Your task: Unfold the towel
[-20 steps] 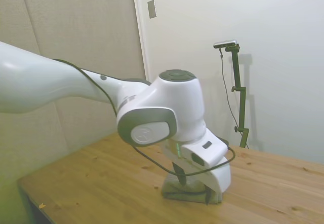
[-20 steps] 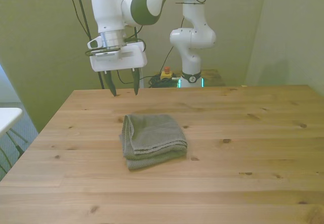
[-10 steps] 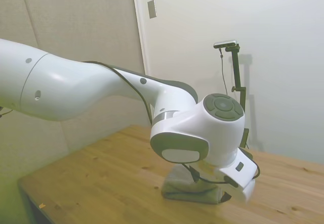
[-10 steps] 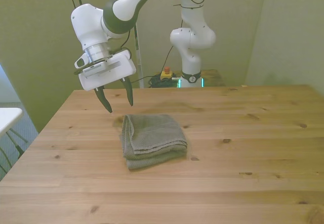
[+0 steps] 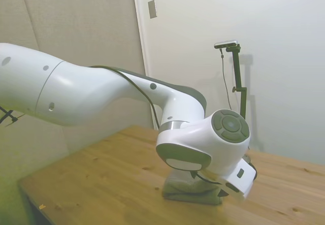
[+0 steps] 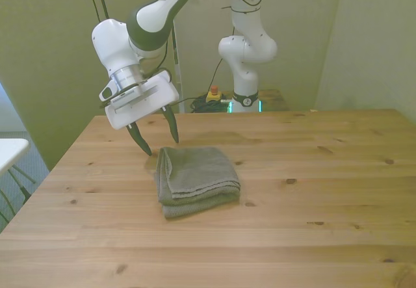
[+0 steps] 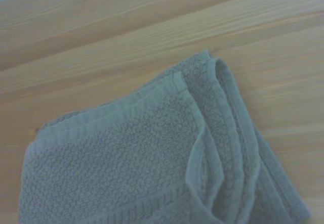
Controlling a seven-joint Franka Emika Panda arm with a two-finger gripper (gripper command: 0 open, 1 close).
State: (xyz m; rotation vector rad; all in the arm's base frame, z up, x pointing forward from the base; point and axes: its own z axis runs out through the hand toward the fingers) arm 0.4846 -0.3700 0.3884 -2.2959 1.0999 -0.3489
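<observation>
You see the grey-green terry towel (image 6: 197,180) (image 5: 190,188) (image 7: 152,158) folded in layers, lying flat near the middle of the wooden table (image 6: 325,197)

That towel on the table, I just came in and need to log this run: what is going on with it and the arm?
The white arm is working on the grey-green towel, which lies folded in several layers on the wooden table. Its tool is tilted, with the fingers open, at the towel's far corner on the front view's left, just above the wood. It grips nothing yet. The wrist view shows the stacked hems of that corner close up. The towel is not yet unfolded.
</observation>
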